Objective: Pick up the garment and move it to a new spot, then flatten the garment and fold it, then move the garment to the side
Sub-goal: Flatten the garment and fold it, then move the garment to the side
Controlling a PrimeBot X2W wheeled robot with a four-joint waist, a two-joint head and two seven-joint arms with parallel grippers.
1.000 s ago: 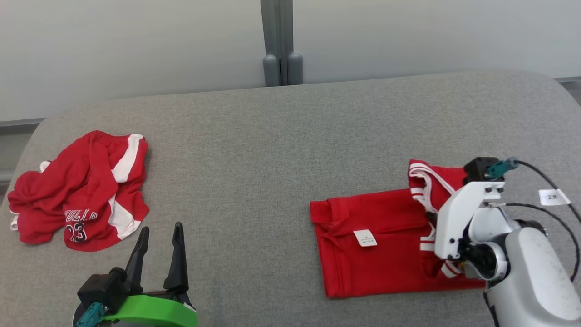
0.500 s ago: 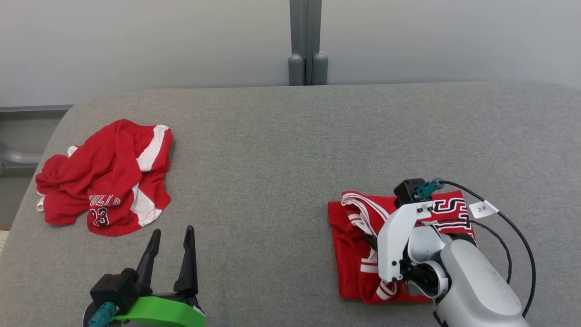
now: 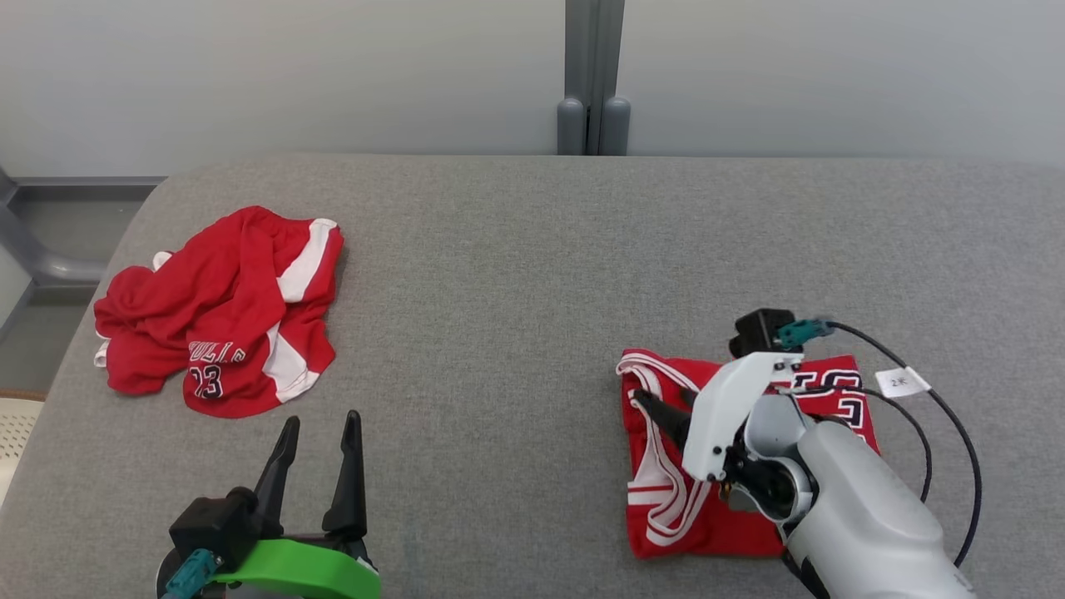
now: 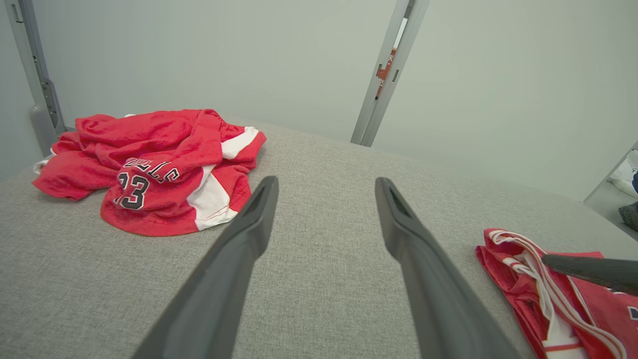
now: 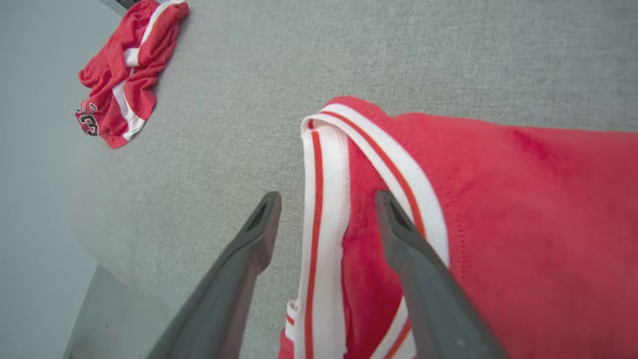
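Two red jerseys share the grey table (image 3: 516, 274). The task's garment (image 3: 661, 507) lies folded into a compact rectangle near the front right, and the other jersey (image 3: 225, 316) sits crumpled well apart on the left. The right gripper (image 5: 326, 199) hangs low over the folded garment's left edge. Its fingers are spread wide and straddle the white-and-red trim (image 5: 324, 164) without pinching it (so the cloth lies under its own weight), and I read this as the folding done and the setting aside still to come. The left gripper (image 3: 322, 420) waits at the front left over bare table, fingers wide and empty, clear of both jerseys. Coarse grey fabric covers the table, which has rounded corners. Behind it stand a pale wall (image 3: 250, 75) and a grey post (image 3: 592, 75).
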